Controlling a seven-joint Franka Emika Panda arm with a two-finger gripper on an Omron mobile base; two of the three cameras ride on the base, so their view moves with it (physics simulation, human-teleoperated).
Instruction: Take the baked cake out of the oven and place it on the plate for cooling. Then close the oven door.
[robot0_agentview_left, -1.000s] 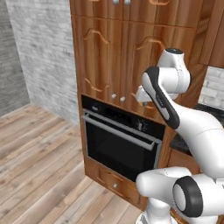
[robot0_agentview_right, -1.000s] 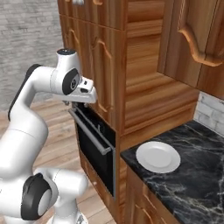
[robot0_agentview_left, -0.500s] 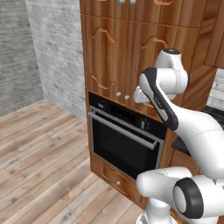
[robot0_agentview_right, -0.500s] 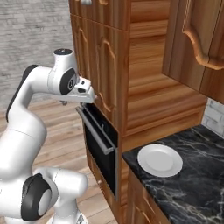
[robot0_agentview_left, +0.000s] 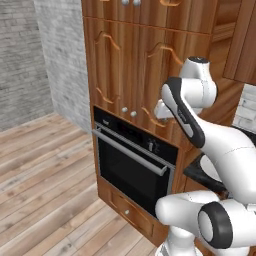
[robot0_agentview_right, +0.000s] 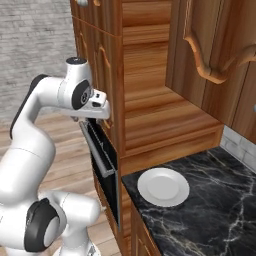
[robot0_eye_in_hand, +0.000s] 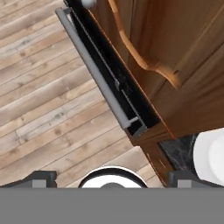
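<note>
**Entry: oven front, door shut, arm raised beside the cabinetry**

Item 1. The oven (robot0_agentview_left: 134, 167): one, black, built into wood cabinetry, with a control panel strip along its top.

Item 2. The oven door (robot0_agentview_left: 127, 174): one, closed flush, its silver bar handle (robot0_agentview_left: 129, 149) running across just under the panel. From the hand camera the handle (robot0_eye_in_hand: 94, 70) appears as a long grey bar seen from above.

Item 3. The baked cake: presumably behind the closed door (no frame shows it, so its spot on the rack cannot be told).

Item 4. The plate (robot0_agentview_right: 163, 186): one, white, bare, on the dark marble tabletop (robot0_agentview_right: 210, 200) to the right of the oven, near the tabletop's left edge.

Item 5. The pincer (robot0_agentview_right: 102, 104): one, held up beside the wooden cabinet doors (robot0_agentview_left: 137, 75) above the oven, apart from the handle. Two dark tips (robot0_eye_in_hand: 39, 178) sit well apart at the bottom of the hand camera, so it reads as wide and holding nothing.

Risks, as judged:
- A descent toward the handle could clip the cabinet knobs (robot0_agentview_left: 128, 112), two of them, just above the panel.
- A shallow grip on the smooth bar may slip as the door swings down.
- The base stands close; a dropping door could strike it.
</note>
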